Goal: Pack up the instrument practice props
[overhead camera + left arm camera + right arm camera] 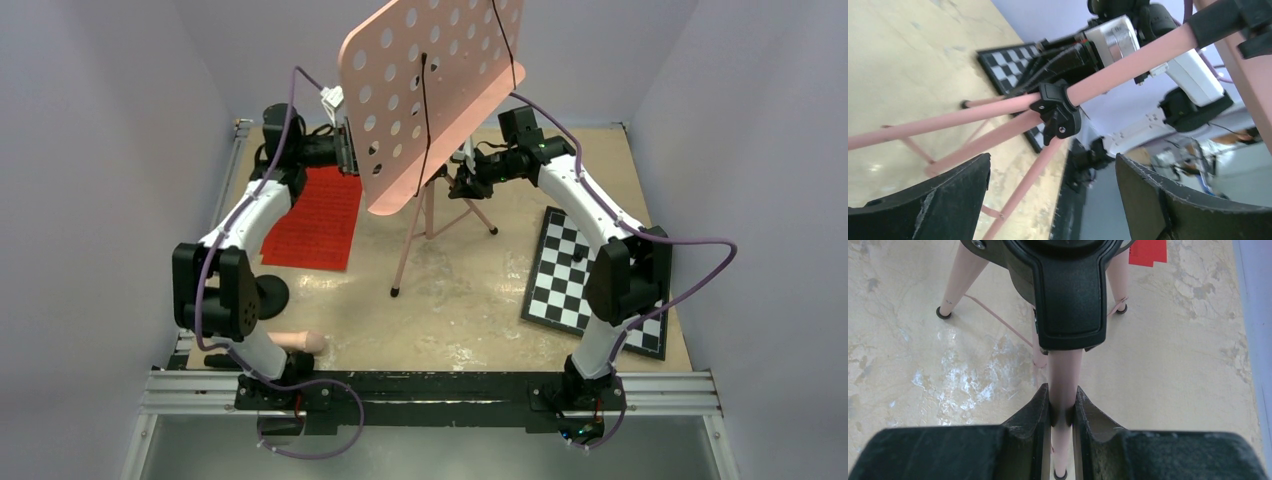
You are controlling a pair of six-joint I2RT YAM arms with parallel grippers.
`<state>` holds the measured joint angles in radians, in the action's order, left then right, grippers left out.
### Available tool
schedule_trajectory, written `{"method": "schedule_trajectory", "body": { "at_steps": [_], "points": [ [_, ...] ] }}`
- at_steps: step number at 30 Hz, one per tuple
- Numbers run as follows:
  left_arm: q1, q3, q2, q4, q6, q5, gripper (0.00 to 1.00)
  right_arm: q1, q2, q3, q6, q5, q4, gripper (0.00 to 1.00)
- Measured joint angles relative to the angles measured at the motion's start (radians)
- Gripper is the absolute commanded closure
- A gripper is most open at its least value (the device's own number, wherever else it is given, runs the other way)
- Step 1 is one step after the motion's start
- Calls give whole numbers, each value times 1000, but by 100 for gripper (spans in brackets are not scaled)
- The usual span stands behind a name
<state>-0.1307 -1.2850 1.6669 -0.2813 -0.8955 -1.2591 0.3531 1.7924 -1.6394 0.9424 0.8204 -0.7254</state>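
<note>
The pink music stand stands at the table's middle, its perforated desk [430, 90] tilted high and its tripod legs [410, 240] spread. My right gripper [466, 182] is shut on the stand's post [1064, 385], just below the black collar [1068, 295]; it also shows in the right wrist view [1063, 407]. My left gripper [345, 150] is open and empty beside the desk's left edge, facing the post and its clamp [1058, 110]; its jaws [1053, 197] stand wide apart. Red sheet-music pages [315, 215] lie flat at left. The pink rod [302, 342] and black round base [270, 293] lie near the left arm. The microphone is out of view.
A black-and-white checkerboard [590, 280] lies on the right of the table, under my right arm. Walls close the table in on the left, right and back. The black rail [430, 385] runs along the near edge.
</note>
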Motion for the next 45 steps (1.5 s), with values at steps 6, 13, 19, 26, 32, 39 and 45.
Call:
{"method": "schedule_trajectory", "body": {
  "at_steps": [6,13,19,26,32,39,45],
  "points": [
    [40,-73,-88,227,280,137,1,0,0,0,0,0,0,100],
    [-21,-35,-257,406,861,336,4,0,0,1,0,0,0,100],
    [-181,240,-517,344,1492,481,26,0,-16,18,1,-7,8,100],
    [-223,319,-485,183,1878,592,29,0,-48,55,8,-18,22,100],
    [-265,502,-470,-13,2131,619,28,0,-55,62,12,-19,24,100],
    [-277,531,-465,-134,2214,620,26,1,-55,61,0,-22,30,100],
    [-285,531,-468,-177,2243,608,29,5,-43,48,-29,-33,38,100]
  ]
}}
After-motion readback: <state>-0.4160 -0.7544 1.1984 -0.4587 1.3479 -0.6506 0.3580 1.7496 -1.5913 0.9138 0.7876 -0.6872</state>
